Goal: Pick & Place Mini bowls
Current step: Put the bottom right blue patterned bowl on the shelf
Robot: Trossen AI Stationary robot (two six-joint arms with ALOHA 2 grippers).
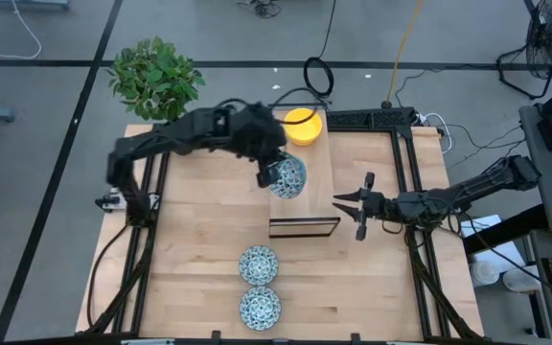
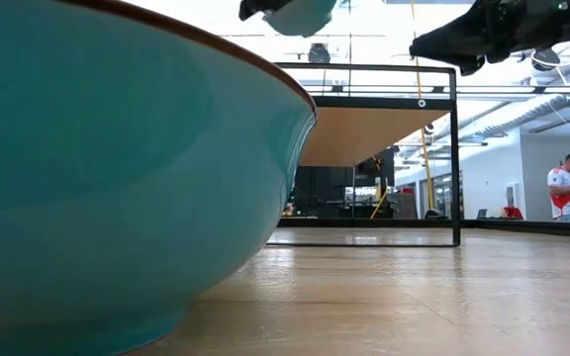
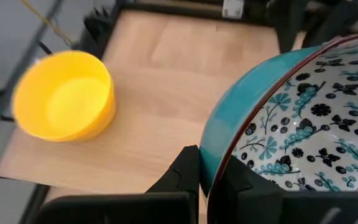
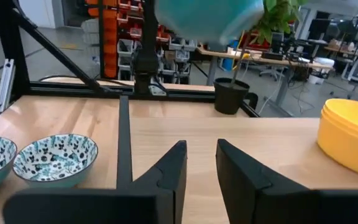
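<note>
— Where's the floral bowl (image 1: pixel 288 177)?
— Pinched by its rim in the left gripper (image 1: pixel 268 175), above the raised shelf (image 1: pixel 314 163), the yellow bowls (image 1: pixel 302 125) at its 12 o'clock.
— The right gripper (image 1: pixel 351 204)?
— Spread, empty, at the bowl's 4 o'clock.

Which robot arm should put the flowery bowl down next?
The left. Its hand already grips the flowery bowl by the rim, near the yellow bowl. The right hand is open, holding nothing.
</note>
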